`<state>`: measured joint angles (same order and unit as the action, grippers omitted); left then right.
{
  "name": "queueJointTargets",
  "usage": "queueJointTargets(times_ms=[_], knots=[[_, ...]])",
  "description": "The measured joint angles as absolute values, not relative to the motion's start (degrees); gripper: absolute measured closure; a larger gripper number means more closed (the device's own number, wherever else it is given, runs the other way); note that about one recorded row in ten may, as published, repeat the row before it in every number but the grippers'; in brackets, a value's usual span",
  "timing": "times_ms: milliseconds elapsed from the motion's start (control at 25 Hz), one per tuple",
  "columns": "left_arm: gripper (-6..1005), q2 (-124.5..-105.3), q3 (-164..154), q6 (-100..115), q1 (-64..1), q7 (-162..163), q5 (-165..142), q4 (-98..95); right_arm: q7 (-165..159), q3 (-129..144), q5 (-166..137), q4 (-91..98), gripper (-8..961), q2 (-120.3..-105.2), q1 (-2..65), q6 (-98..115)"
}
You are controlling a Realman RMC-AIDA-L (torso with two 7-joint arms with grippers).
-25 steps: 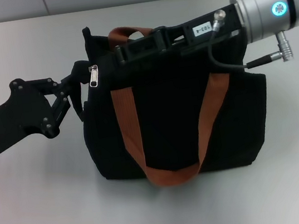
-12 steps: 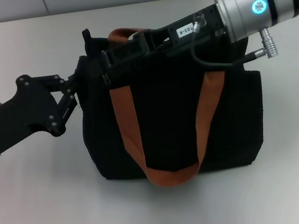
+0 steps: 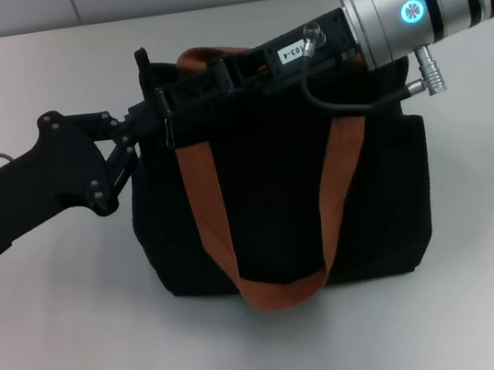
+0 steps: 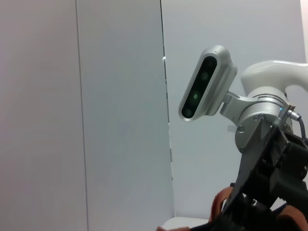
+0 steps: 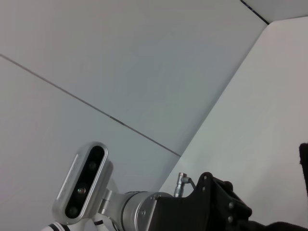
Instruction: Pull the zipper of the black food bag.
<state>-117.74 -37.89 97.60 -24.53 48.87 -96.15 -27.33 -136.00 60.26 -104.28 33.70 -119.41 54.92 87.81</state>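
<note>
We see the black food bag (image 3: 285, 189) standing upright near the middle of the white table (image 3: 69, 360), its rust-orange strap handles (image 3: 209, 209) hanging down the front face. A second ago the silver zipper pull showed plainly at the bag's upper left corner, hanging free just off the left gripper's tips. Now it still shows, just below the right gripper's fingertips: the right gripper (image 3: 165, 104) has slid leftward along the top edge to that very spot. The left gripper (image 3: 132, 132) has closed in as well and presses against the bag's upper left corner, its fingers drawn together on the fabric, apparently bracing the bag. Whether the right gripper's fingers are pinched on the pull or merely over it, we cannot tell. We judge that the reach for the zipper is ending and the grasp is at hand; the pull along the zip line has not yet begun.
</note>
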Motion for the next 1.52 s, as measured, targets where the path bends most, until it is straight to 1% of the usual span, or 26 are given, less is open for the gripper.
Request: queueJointTargets(times_ms=[280,560,800,1320,1520], knots=[[951,-117.94,-37.8,98.1,-24.8,49.4,-96.1,-27.3,-135.4,60.2,-104.2,33.7,146,-119.55,54.9,88.2],[948,-117.4,-36.2,98.8,-23.9,49.9,-96.1,-27.1,-134.1,59.6,-103.5,34.0,147,-119.3,53.4,89.9],[946,-117.35,-36.1,98.8,-23.5,50.5,-96.1,-27.3,-134.0,59.6,-103.4,34.8,148,-119.19,52.8,90.4],[941,-117.42,-36.1,98.9,-23.4,50.5,-96.1,-27.3,-133.7,60.0,-103.5,34.9,151,-119.18,53.4,90.0],[939,-117.36,-36.1,98.9,-23.4,50.5,-96.1,-27.2,-133.6,60.1,-103.8,35.4,229,-119.18,53.4,89.4]])
